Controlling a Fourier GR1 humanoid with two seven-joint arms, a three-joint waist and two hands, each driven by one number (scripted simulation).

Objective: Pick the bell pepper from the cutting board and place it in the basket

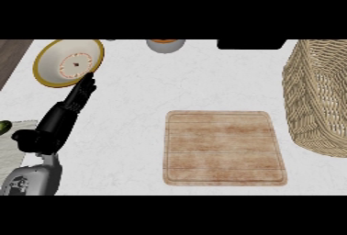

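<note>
Nearest us, our left hand (76,100) rests with fingers straight, holding nothing; our right hand is out of view. The cutting board (224,148) lies bare, so we judge the unseen pepper may already sit inside the basket (318,96) beyond.

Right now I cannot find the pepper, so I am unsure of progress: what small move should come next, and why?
Probably bring the right hand into view. The cutting board is bare, no pepper shows, and the basket's inside is hidden, so the pepper may be in that hand or the basket. The left hand rests open by the plate.
</note>
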